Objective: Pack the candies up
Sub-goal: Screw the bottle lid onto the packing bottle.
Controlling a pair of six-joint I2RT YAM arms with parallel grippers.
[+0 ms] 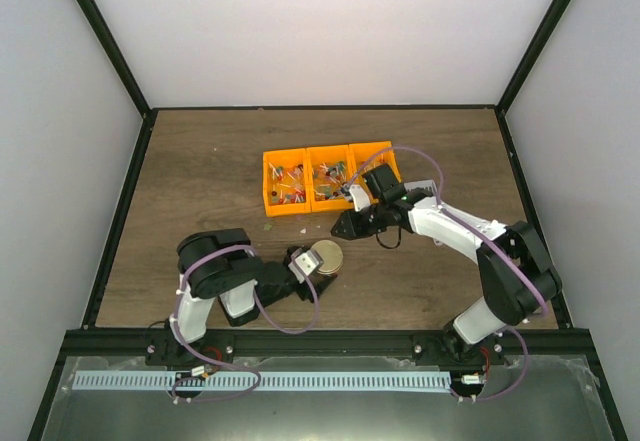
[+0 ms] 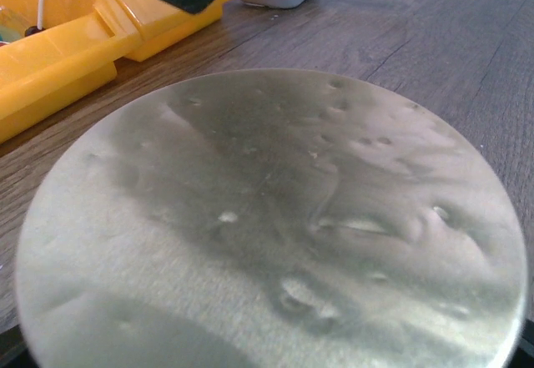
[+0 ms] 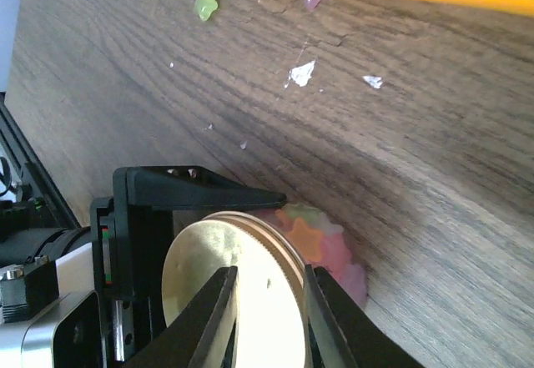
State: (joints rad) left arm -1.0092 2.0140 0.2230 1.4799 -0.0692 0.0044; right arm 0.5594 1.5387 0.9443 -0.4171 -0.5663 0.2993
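gold-lidded jar (image 3: 334, 251) of candies (image 3: 307, 236) between two pincers
left pincer (image 1: 318, 261) grasps the jar; right pincer (image 3: 269, 272) has its jaws narrowed at the lid (image 2: 267, 218), grip unclear; more candies lie in orange bins (image 1: 310, 209) beyond the jar.

A dark wood-grain tabletop (image 1: 200, 181) fills the middle of the frame, boxed in by plain white walls (image 1: 330, 31) at top, left and right, which meet at black corner posts (image 1: 105, 36). A slotted pale strip (image 1: 300, 381) runs along the bottom edge. The light is soft and even.
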